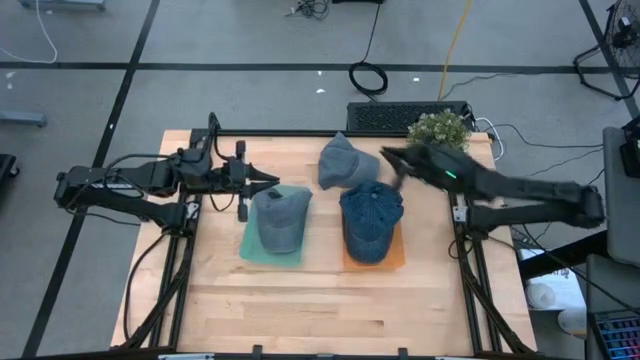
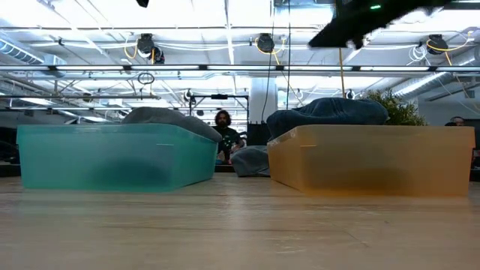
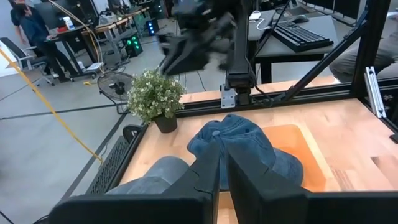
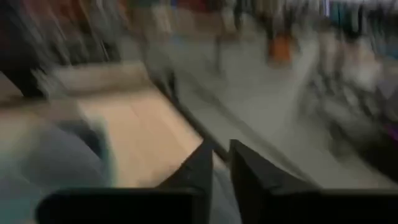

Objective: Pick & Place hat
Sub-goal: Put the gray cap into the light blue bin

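A grey cap [image 1: 282, 217] sits in a green tray [image 1: 258, 252], and a blue denim cap [image 1: 371, 218] sits in an orange tray [image 1: 396, 256]. A second grey cap [image 1: 343, 160] lies on the table behind them. My left gripper [image 1: 264, 184] is shut and hovers at the green tray's far left corner, raised above the cap; its wrist view looks over the grey cap [image 3: 149, 174] toward the denim cap [image 3: 245, 140]. My right gripper [image 1: 390, 157] is shut and raised high [image 2: 346, 30], just right of the second grey cap.
A small potted plant [image 1: 440, 128] stands at the table's far right corner, close to my right arm. A keyboard [image 1: 400, 115] lies beyond the far edge. Bare wood stretches along the table's near side. A person [image 2: 223, 133] sits in the room behind.
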